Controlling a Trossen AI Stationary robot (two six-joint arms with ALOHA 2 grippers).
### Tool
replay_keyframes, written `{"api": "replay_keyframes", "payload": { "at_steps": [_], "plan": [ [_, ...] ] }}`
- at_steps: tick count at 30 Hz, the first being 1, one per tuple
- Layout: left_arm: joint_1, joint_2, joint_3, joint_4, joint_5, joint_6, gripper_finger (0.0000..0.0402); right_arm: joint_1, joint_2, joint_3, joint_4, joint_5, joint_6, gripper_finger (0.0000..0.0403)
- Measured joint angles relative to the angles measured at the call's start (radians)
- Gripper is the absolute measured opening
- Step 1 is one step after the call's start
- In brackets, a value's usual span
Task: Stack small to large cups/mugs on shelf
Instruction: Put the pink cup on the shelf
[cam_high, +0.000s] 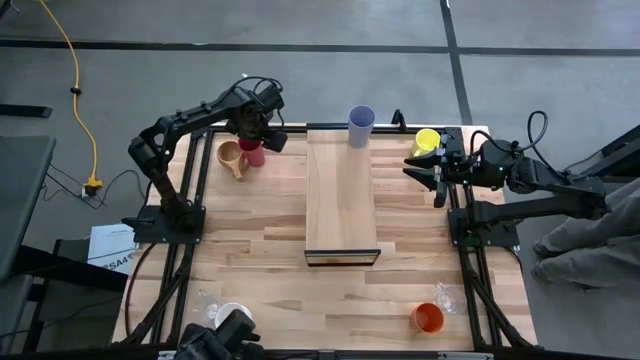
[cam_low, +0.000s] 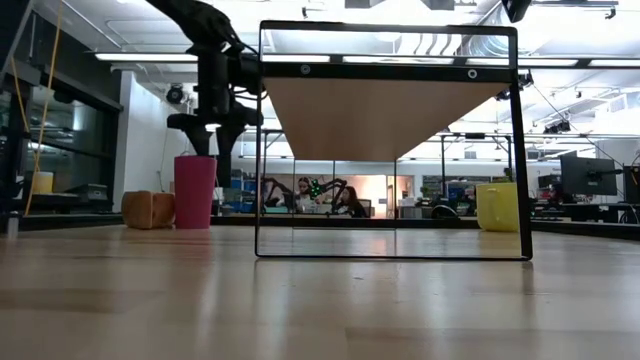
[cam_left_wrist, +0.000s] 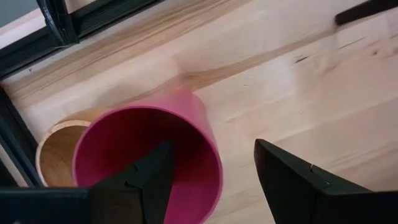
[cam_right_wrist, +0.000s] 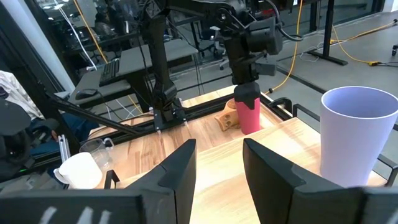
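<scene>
Crimson tumbler (cam_high: 252, 153), lavender tumbler (cam_high: 361, 126), yellow mug (cam_high: 426, 142), orange tumbler (cam_high: 427, 318) are showing; shelf (cam_high: 341, 190) is looking pale.

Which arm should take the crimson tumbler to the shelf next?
Left. The left gripper is already open over the crimson tumbler, one finger inside its rim. The right gripper hangs open across the shelf, by the yellow mug.

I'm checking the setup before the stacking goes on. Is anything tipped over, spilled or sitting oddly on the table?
Nothing stands out. The crimson tumbler, lavender tumbler and yellow mug all stand upright, with no spill in sight. The left gripper is open with one finger inside the crimson tumbler's rim, which looks like a normal grasp.
</scene>
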Motion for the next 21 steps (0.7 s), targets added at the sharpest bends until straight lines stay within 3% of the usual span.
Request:
{"api": "replay_keyframes", "payload": {
  "at_steps": [15,21],
  "plan": [
    [0.0,0.0,-0.002,-0.004,0.0,-0.029,0.0204,0.0,0.0,0.0,0.0,0.0,-0.007,0.0124],
    [0.0,0.0,-0.074,0.016,0.001,-0.041,0.0204,0.0,0.0,0.0,0.0,0.001,-0.007,0.0124]
  ]
}}
